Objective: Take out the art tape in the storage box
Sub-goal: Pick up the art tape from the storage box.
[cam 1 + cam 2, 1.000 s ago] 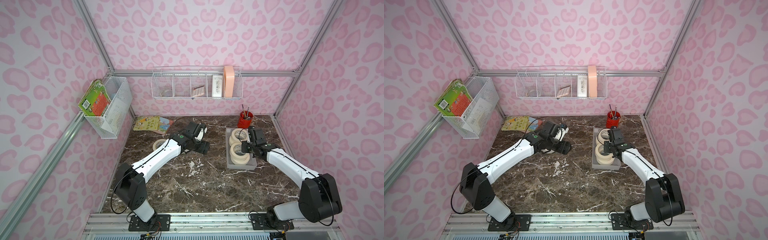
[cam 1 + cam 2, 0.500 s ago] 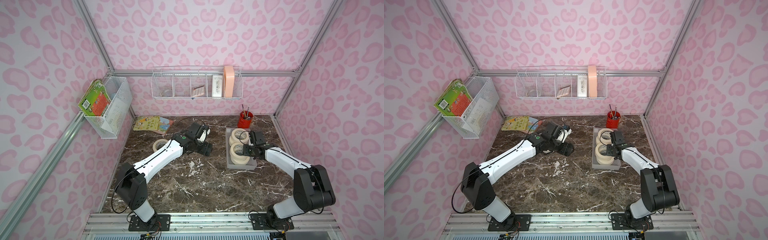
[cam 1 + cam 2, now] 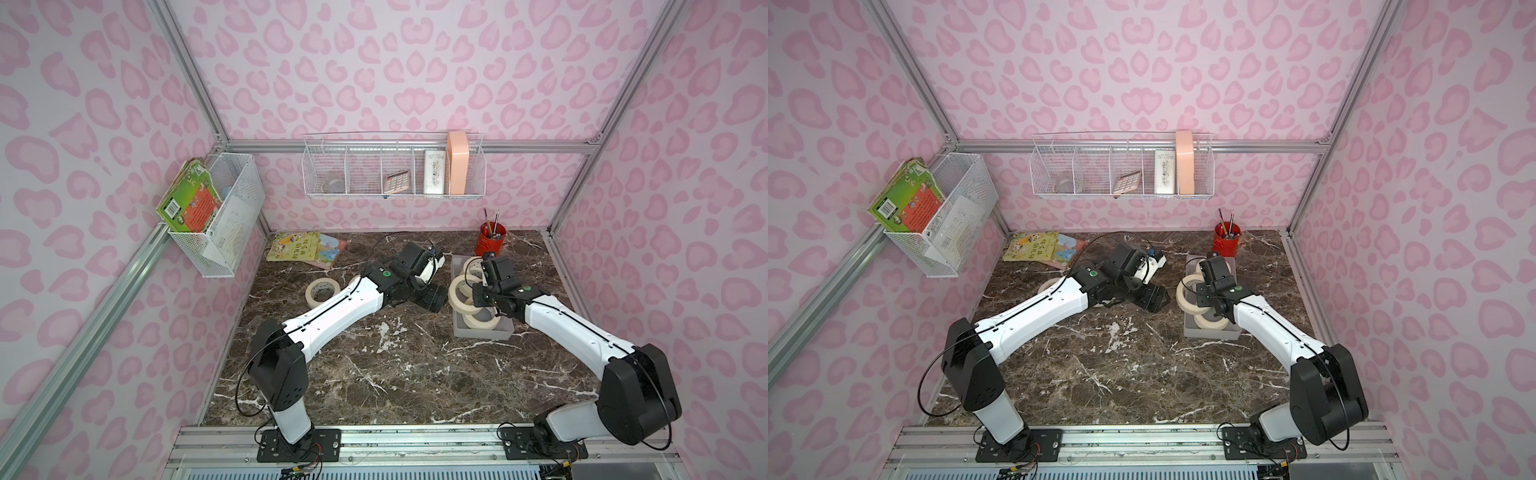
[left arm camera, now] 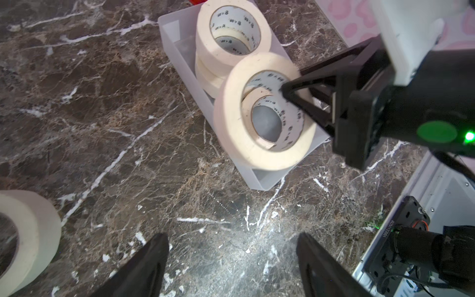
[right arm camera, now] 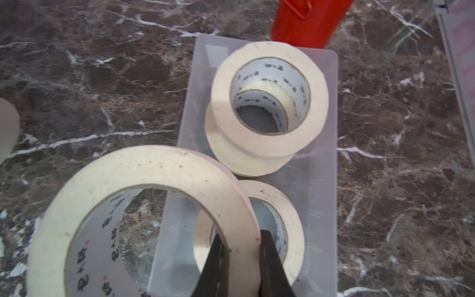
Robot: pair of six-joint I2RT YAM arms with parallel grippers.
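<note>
The art tape [image 5: 154, 164] in the right gripper [image 5: 243, 241] hangs tilted above the storage box [image 5: 323, 180], partly past its long wall. The fingers [image 5: 217, 262] are clamped on the ring's wall, one inside the core. In the box two stacked rolls [image 5: 220, 110] sit at the end near the red cup [image 5: 308, 20], and another roll [image 5: 288, 208] at the other end. The left gripper [image 4: 231, 257], with fingers wide apart, hovers beside the box. One more roll [image 4: 38, 231] lies well apart from it.

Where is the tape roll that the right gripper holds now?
In a top view the held tape roll hangs tilted over the storage box's left edge, pinched by the right gripper, above the other rolls inside.
</note>
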